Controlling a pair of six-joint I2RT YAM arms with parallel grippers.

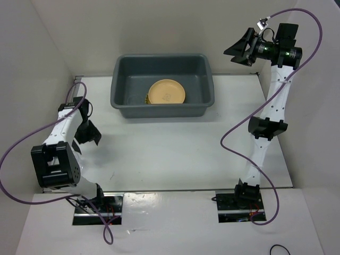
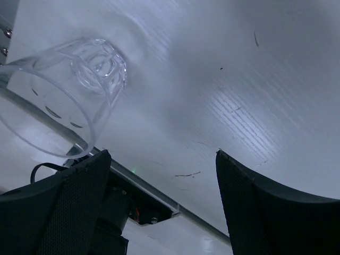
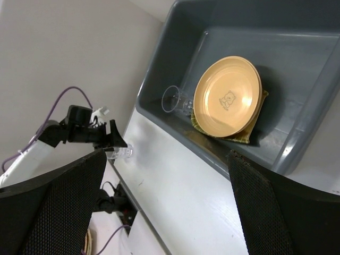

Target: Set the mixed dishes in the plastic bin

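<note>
The dark grey plastic bin (image 1: 121, 85) stands at the back middle of the table. An orange-yellow plate (image 1: 166, 92) lies inside it on the yellow slatted tray (image 3: 248, 136), whose edge pokes out underneath. I cannot tell whether a second plate lies under the top one (image 3: 227, 95). My left gripper (image 1: 87, 133) is open and empty, low over the table at the left, and also shows in the left wrist view (image 2: 162, 175). My right gripper (image 1: 241, 49) is open and empty, raised high at the back right, looking down on the bin (image 3: 166, 159).
A clear glass (image 2: 69, 90) stands upright on the table just ahead and left of my left gripper; it also shows in the right wrist view (image 3: 119, 152). Another clear glass (image 3: 172, 99) is in the bin beside the plate. White walls enclose the table.
</note>
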